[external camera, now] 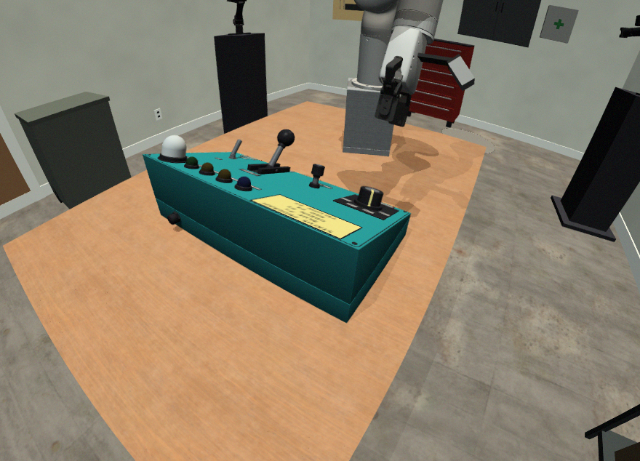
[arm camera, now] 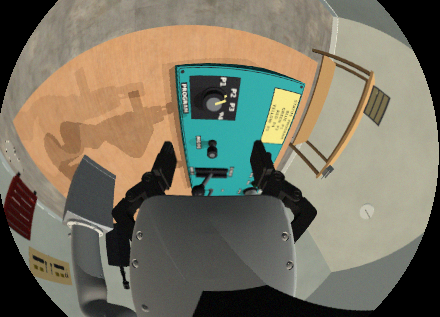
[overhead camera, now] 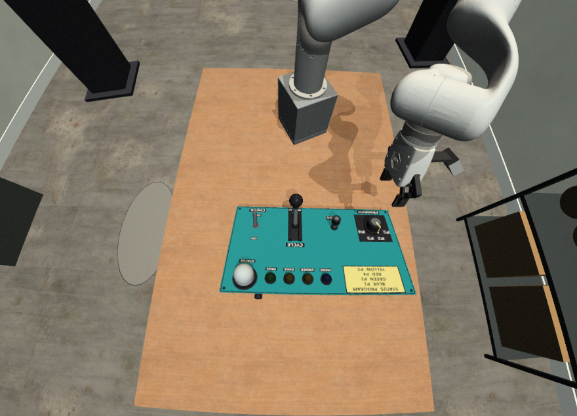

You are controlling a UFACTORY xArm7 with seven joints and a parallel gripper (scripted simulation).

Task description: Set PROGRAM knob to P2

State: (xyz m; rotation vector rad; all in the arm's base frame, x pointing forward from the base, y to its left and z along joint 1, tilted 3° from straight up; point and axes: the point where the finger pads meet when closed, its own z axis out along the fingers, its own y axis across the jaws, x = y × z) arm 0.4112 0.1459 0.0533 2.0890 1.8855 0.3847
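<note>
The teal console stands on the wooden table top. Its black PROGRAM knob sits at the right end as the top view shows it. The knob's yellow line points toward the P2 label. My gripper is open and empty. It hangs well above the table, behind the console's knob end, and touches nothing.
The console also carries a ball-topped CYCLE lever, a small toggle, a small slider knob, a white dome and a yellow legend label. The arm's grey pedestal stands behind it. A shelf frame stands to the right.
</note>
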